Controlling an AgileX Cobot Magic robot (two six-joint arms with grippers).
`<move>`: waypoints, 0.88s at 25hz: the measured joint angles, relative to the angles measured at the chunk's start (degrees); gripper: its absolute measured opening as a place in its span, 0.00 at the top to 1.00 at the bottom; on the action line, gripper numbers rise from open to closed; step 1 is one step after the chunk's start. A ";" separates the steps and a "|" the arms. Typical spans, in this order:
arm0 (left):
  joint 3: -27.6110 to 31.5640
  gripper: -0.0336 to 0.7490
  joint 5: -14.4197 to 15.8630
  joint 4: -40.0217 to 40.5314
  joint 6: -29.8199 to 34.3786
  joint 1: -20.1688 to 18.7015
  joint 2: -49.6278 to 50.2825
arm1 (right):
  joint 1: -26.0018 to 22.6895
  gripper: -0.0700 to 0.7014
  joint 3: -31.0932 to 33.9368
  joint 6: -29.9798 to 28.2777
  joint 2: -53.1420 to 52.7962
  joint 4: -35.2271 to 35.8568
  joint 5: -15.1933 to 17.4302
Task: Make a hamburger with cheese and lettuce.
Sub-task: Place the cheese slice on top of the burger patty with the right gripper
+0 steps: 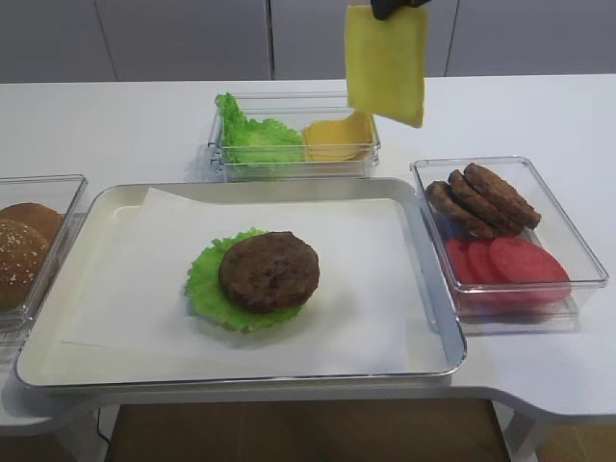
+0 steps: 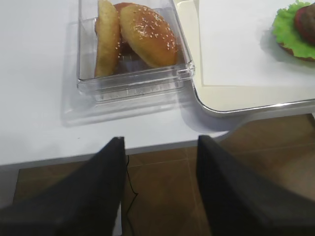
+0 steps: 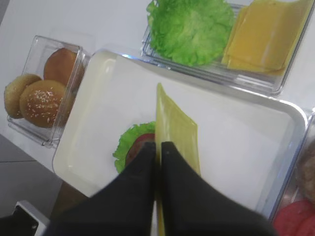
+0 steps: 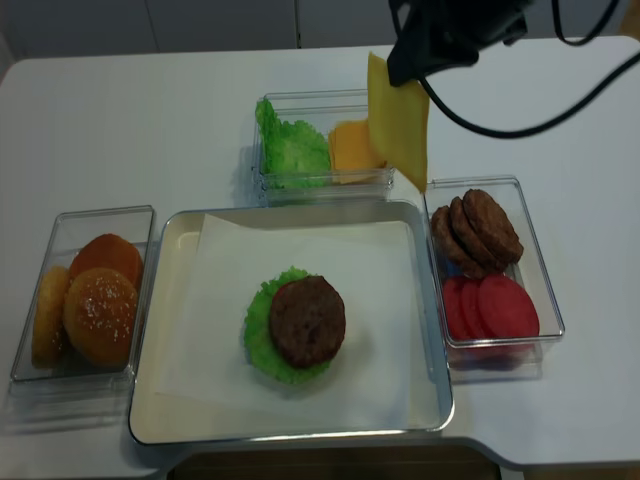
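Right wrist view gives you the black right gripper (image 3: 158,147) clenched on one edge of the cheese (image 3: 177,132), the slice hanging edge-on above the tray (image 3: 256,162). In the exterior high view that same slice dangles in the air over the back box (image 1: 294,164), which holds spare lettuce leaves (image 1: 252,140) on its left and a pile of cheese slices (image 1: 337,140) on its right. Below it you see the hamburger (image 1: 269,271), a brown patty sitting on the lettuce (image 1: 204,281), on white paper (image 1: 366,260) in the tray. To the right, a clear box (image 1: 577,260) holds bare patties (image 1: 484,199) at the back and red tomato slices (image 1: 505,260) in front. Only the left wrist view shows you the left gripper (image 2: 160,147), its fingers spread wide and holding nothing, off the table (image 2: 34,73) edge, facing the bun box (image 2: 133,81) with its sesame buns (image 2: 145,34)
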 joint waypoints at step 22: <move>0.00 0.51 0.00 0.00 0.00 0.00 0.00 | 15.33 0.86 4.67 -2.07 -2.75 1.22 -0.32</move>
